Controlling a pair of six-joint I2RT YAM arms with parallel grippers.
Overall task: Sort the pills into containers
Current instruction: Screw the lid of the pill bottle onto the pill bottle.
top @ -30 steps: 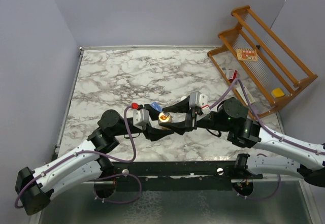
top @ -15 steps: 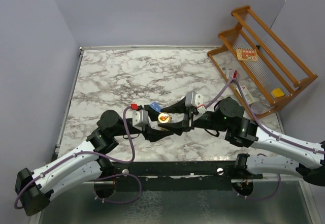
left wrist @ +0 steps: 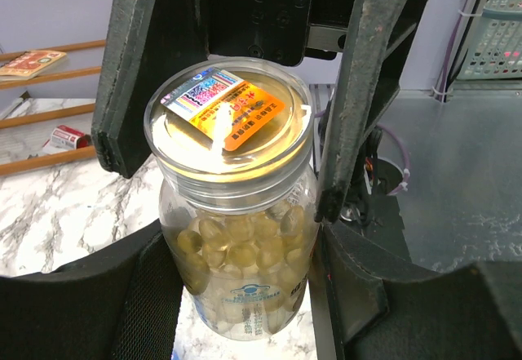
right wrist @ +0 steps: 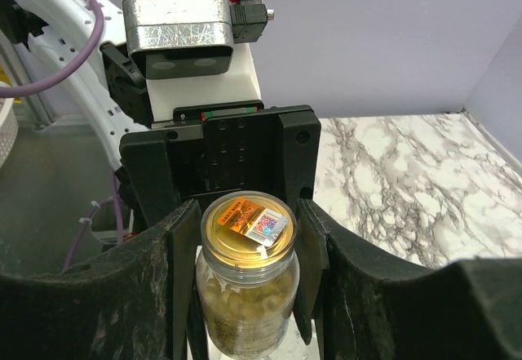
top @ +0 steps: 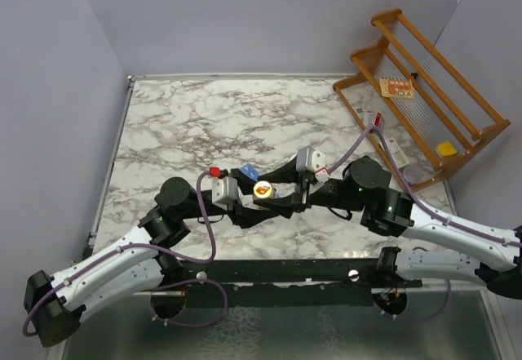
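A clear jar (top: 263,188) of yellowish pills (left wrist: 236,242) with a gold lid (left wrist: 228,119) and a sticker hangs well above the marble table (top: 204,123) at its front middle. My left gripper (left wrist: 245,295) is shut on the jar's body, one pad on each side. My right gripper (right wrist: 249,237) comes from the opposite side and is part open around the lid, not yet closed on it. A blue bit of the containers (top: 249,170) shows just behind the two wrists; the rest is hidden.
A wooden rack (top: 424,91) stands at the table's right edge, holding small boxes (top: 397,88) and a yellow item (top: 445,148). Purple walls close the back and left. A black rail (top: 285,272) runs along the near edge.
My right wrist and elbow have shifted a little left, closer to the jar. The jar and the left gripper stay where they were.
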